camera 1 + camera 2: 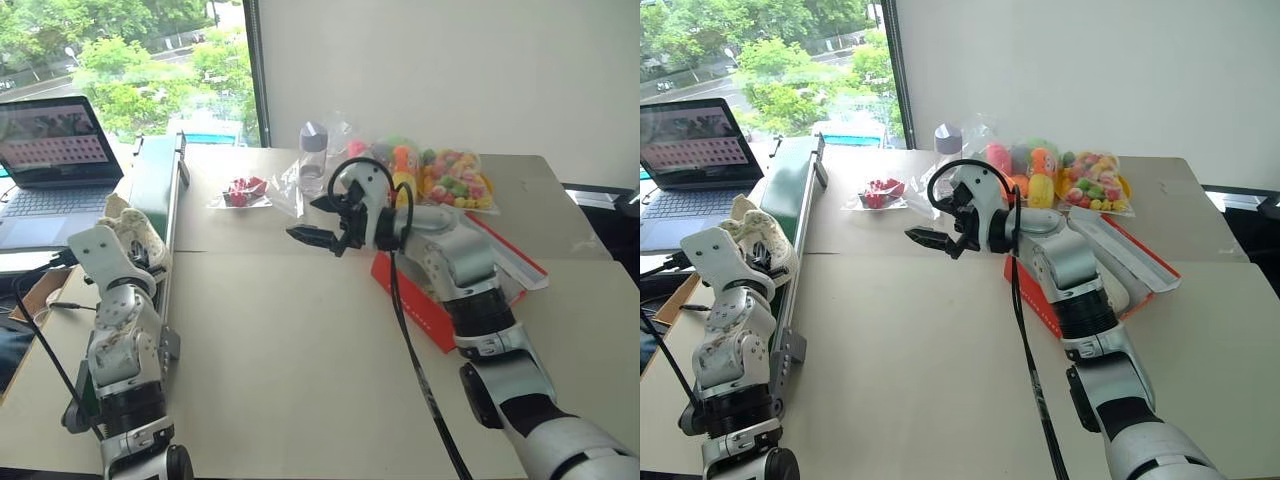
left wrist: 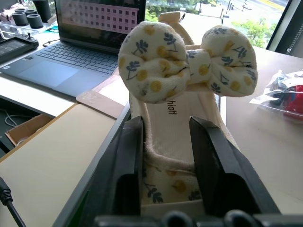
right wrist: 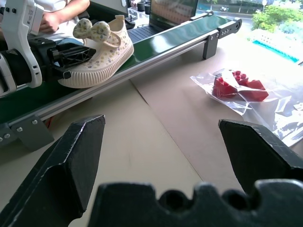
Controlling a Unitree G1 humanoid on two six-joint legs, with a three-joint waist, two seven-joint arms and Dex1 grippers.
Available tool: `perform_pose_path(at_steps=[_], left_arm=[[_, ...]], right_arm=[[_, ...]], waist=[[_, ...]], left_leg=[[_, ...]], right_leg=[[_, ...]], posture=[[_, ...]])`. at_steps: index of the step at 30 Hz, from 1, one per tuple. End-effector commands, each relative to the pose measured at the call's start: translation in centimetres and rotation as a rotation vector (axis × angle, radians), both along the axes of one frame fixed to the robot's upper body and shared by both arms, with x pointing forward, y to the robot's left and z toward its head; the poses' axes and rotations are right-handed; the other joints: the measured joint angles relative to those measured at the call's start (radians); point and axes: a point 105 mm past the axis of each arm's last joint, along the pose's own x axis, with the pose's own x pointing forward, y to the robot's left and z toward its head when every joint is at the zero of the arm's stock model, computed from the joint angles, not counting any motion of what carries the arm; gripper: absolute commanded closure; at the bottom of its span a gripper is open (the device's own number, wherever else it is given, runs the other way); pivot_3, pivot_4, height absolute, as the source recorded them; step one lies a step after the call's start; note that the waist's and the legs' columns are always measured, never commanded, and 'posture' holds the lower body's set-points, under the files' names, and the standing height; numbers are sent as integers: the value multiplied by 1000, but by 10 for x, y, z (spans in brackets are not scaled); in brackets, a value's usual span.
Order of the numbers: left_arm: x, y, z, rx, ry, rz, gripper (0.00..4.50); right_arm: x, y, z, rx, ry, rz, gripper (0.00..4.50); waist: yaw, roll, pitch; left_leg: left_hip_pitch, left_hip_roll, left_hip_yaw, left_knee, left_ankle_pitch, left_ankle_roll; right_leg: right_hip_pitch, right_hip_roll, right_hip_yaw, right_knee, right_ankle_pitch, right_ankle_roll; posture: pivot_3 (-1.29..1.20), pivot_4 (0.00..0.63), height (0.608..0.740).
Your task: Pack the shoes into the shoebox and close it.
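A cream fabric shoe (image 2: 187,66) with a big bow and a yellow-and-blue flower print lies on the green conveyor belt (image 1: 155,185) at the table's left edge. My left gripper (image 2: 165,127) is shut on the shoe's heel end, one finger against each side. From the right wrist view I see the same shoe (image 3: 102,47) with black fingers at its heel. My right gripper (image 1: 310,218) hangs open and empty above the middle of the table, pointing left. The red-orange shoebox (image 1: 420,300) lies under my right forearm, its white-lined lid (image 1: 505,255) open and largely hidden.
An open laptop (image 1: 50,150) stands left of the belt. A bag of red bricks (image 1: 243,190), a clear bottle (image 1: 313,155) and bags of colourful toys (image 1: 450,180) lie at the table's back. A seated person (image 3: 57,14) is beyond the belt.
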Motion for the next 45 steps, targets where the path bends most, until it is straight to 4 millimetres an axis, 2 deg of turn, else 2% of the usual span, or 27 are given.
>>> perform_pose_path(at_steps=[1,15,27,30,34,37,40,43,45], left_arm=[[0,-3,9,2,-49,-11,4440],[4,-3,10,9,-39,-2,4481],[3,-23,91,170,-326,-37,4481],[2,-26,100,179,-351,-40,4481],[4,-32,105,162,-367,-58,4481],[8,-50,109,141,-383,-125,4481],[11,-72,115,102,-404,-188,4481],[14,-89,118,60,-414,-232,4481],[18,-110,122,12,-427,-296,4481]], right_arm=[[-1,0,15,4,-50,0,0],[1,-1,10,-23,-50,-14,0],[3,-1,7,-27,-45,-22,0],[4,-1,7,-23,-43,-23,0],[5,0,8,-10,-40,-28,0],[11,-4,27,201,81,-61,0],[23,-17,49,469,241,-95,0],[29,-24,59,642,393,-79,0],[31,-26,67,790,525,-33,0]], waist=[[3,0,0],[8,0,0],[4,-1,0],[2,-1,0],[-5,-1,0],[-5,-1,0],[-2,-1,1],[4,-1,1],[3,-1,0]], left_leg=[[0,0,0,0,0,0],[0,0,0,0,0,0],[-3,0,0,0,0,1],[-3,0,0,0,4,9],[-2,0,0,0,4,9],[-2,1,0,0,4,9],[-3,1,0,0,4,9],[-3,0,0,0,4,9],[-3,0,0,0,4,9]], right_leg=[[0,0,0,0,0,0],[0,0,0,0,0,0],[-1,0,-1,-2,3,-4],[-1,0,-1,-2,3,-4],[-1,0,-1,-2,2,-4],[-1,1,-1,-2,2,-3],[-1,1,-1,-1,3,-4],[-1,0,-1,-2,3,-4],[0,0,-1,-3,3,-4]], posture=[[0,150,740],[0,150,740],[0,150,740],[0,150,740],[0,150,740],[0,150,740],[0,150,740],[0,150,740],[0,150,740]])
